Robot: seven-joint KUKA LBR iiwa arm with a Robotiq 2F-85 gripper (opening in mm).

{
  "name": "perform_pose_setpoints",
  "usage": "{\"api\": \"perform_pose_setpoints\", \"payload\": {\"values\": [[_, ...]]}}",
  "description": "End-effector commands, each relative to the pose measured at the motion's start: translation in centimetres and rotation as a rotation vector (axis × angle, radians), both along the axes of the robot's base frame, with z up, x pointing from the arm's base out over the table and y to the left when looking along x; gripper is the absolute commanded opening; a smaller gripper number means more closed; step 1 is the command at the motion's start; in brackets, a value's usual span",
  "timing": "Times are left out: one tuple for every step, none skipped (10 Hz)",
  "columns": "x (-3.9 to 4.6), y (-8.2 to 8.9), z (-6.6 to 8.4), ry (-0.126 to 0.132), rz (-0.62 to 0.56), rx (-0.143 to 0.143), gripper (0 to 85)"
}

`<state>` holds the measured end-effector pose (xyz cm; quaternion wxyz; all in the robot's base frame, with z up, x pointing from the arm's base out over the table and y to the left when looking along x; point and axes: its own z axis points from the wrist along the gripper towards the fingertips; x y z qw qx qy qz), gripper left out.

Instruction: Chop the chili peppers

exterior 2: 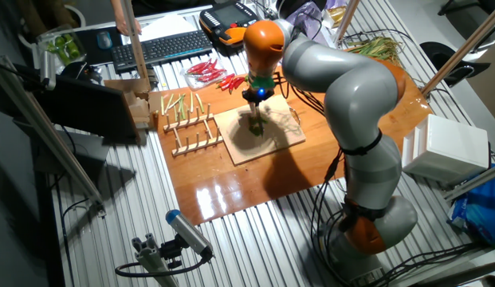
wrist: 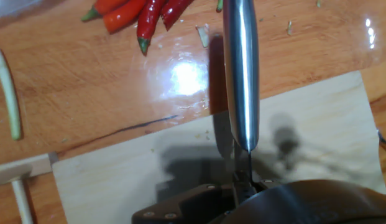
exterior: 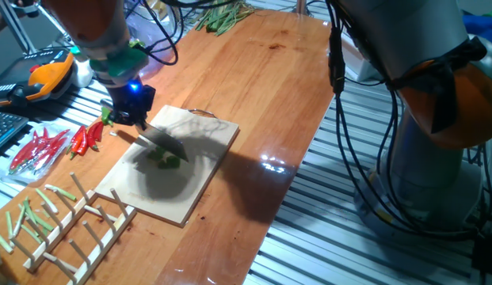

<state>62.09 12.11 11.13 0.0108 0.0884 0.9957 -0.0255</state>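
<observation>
The long glossy wooden bench (exterior: pixel 253 103) carries a pale square wooden cutting board (exterior: pixel 194 170), beside a light wooden peg rack (exterior: pixel 79 226) with pale green stalks (exterior: pixel 20 218) lying by it. The gripper (exterior: pixel 131 111) is closed on a steel knife (exterior: pixel 154 138), blade over the small green chili peppers (exterior: pixel 165 158) mid-board. Slender red chilies (exterior: pixel 85 136) lie off the board.

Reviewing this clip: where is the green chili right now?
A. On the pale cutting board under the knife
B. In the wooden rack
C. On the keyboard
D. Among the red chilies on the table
A: the green chili lies on the cutting board, under the knife held by the tool.
</observation>
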Motion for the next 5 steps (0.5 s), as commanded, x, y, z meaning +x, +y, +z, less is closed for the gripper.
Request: {"api": "perform_pose_setpoints", "payload": {"values": [[-0.22,0.0,-0.3,0.001,0.005,0.007,0.0],[-0.5,-0.1,-0.7,0.001,0.005,0.013,0.0],[-0.82,-0.3,-1.3,-0.006,0.01,0.017,0.0],[-1.11,-0.2,-1.9,-0.018,0.01,0.017,0.0],[-1.27,0.0,-2.2,-0.023,0.007,0.019,0.0]]}}
